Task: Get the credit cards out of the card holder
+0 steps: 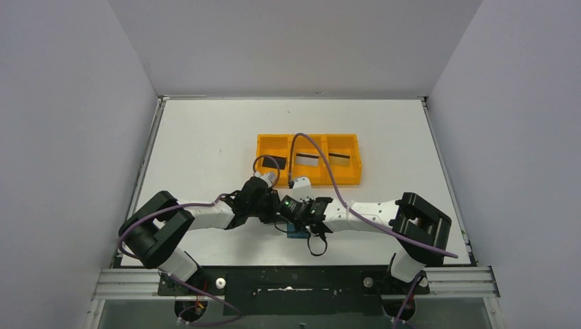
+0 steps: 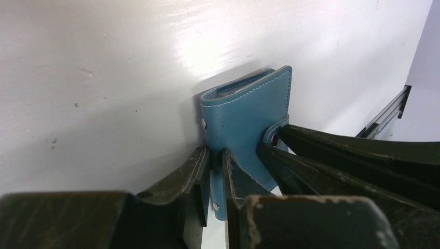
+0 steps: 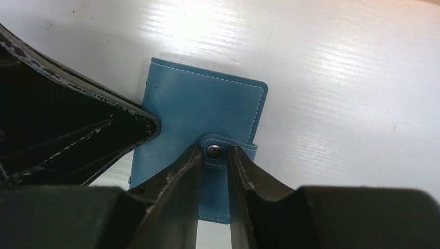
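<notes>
The teal-blue card holder (image 1: 297, 232) lies closed on the white table near the front, its snap tab (image 3: 213, 151) fastened. My left gripper (image 2: 215, 155) is shut on the holder's (image 2: 244, 111) edge by the spine. My right gripper (image 3: 214, 151) is closed around the snap tab, one finger against each side of it, over the holder (image 3: 202, 111). In the top view both grippers, left (image 1: 277, 212) and right (image 1: 296, 219), meet over the holder. Credit cards lie in the orange tray: a black one (image 1: 274, 163), a silver-grey one and a gold one.
The orange three-compartment tray (image 1: 308, 139) stands just behind the grippers at mid-table. Purple cables arc over it. My right fingers (image 2: 342, 150) cross the left wrist view, and my left fingers (image 3: 78, 140) cross the right wrist view. The table's front edge is close in front of the holder.
</notes>
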Motion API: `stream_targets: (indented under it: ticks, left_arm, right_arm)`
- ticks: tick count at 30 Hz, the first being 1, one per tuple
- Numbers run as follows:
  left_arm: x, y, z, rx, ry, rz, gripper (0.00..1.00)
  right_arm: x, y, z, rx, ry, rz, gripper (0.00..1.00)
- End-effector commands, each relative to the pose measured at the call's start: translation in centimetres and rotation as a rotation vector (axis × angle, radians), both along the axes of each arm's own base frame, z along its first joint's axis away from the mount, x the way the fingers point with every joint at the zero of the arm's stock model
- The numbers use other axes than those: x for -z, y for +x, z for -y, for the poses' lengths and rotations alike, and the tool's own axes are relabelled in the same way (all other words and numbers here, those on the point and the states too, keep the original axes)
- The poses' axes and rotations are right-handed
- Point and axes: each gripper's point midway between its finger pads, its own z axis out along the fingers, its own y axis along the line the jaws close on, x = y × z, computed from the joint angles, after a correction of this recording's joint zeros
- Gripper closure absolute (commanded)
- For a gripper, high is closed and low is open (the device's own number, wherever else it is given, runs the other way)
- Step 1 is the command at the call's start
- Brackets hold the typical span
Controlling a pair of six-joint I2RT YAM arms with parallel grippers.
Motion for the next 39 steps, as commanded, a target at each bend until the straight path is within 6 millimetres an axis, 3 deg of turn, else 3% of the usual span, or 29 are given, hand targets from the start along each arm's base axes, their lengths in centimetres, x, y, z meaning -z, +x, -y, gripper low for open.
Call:
stream_targets:
  ticks: [1,6,12,22,27,33,39]
  left_arm:
    - [0.3,-0.9,-0.2,0.039,0.02,0.003,1.0]
    - [0.5,-0.8,-0.5,0.03,0.038,0.002,1.0]
    - [0.9,-0.8,-1.2,0.007,0.072,0.0,1.0]
    - [0.9,-0.4,-1.4,-0.017,0.076,0.011,1.0]
    - [0.2,-0.4,-1.1,-0.007,0.05,0.026,1.0]
    - [-0.8,-0.5,-0.6,0.023,0.018,0.046,1.0]
    - [-0.8,-0.5,-0.4,0.03,0.017,0.043,1.0]
  right_arm:
    - [1.6,-0.1,2.1,0.043,-0.092,-0.004,0.83]
    - [-0.2,0.7,1.2,0.063,0.019,0.029,0.92]
    - [-2.2,2.0,1.7,0.123,0.22,0.039,1.0]
    - [-2.8,2.2,3.5,0.173,0.409,0.016,1.0]
    - [-0.9,1.3,6.1,0.256,0.308,-0.018,0.8]
    - [-1.4,1.1,4.3,0.221,0.428,-0.031,0.65]
    - [-1.0,1.6,3.4,0.215,0.487,-0.07,0.7]
